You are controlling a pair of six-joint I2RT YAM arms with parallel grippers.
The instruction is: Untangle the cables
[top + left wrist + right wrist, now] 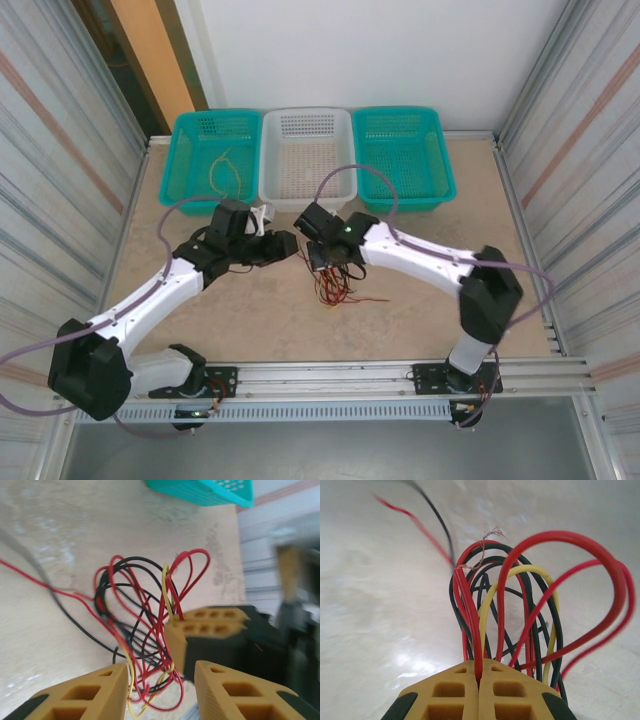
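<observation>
3 baskets stand side by side along the far edge of the beige table (250,310): left teal basket (200,128), white basket (305,125) in the middle, right teal basket (395,125).

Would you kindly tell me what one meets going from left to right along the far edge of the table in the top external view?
Left teal basket → white basket → right teal basket.
</observation>
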